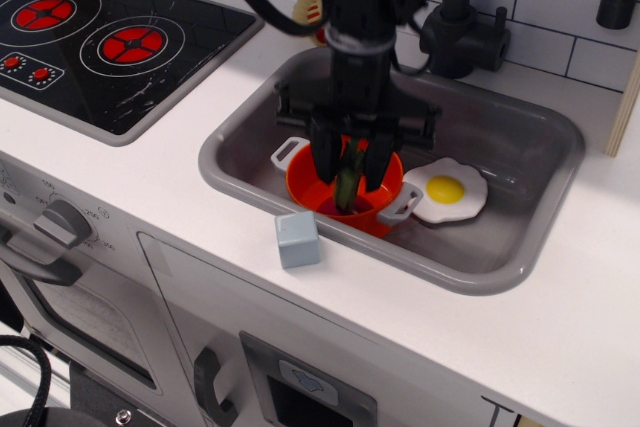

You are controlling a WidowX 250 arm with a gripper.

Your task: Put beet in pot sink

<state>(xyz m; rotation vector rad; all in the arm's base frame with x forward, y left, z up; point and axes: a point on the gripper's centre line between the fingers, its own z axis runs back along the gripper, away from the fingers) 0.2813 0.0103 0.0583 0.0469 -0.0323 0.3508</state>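
The orange-red pot point(297, 184) stands in the left part of the grey sink point(505, 152). The beet point(346, 185) is inside the pot, its green leaves standing up and a bit of magenta bulb showing at the bottom. My black gripper point(350, 169) hangs straight down over the pot, its fingers point(325, 159) spread to either side of the leaves. The jaws look open, with a gap on each side of the leaves. The arm hides the middle of the pot.
A toy fried egg point(447, 190) lies in the sink right of the pot. A small grey-blue cube point(298, 239) sits on the counter by the sink's front rim. A black faucet point(465, 32) stands behind. A pie slice point(310, 9) peeks out behind the arm. The stove point(90, 42) is at left.
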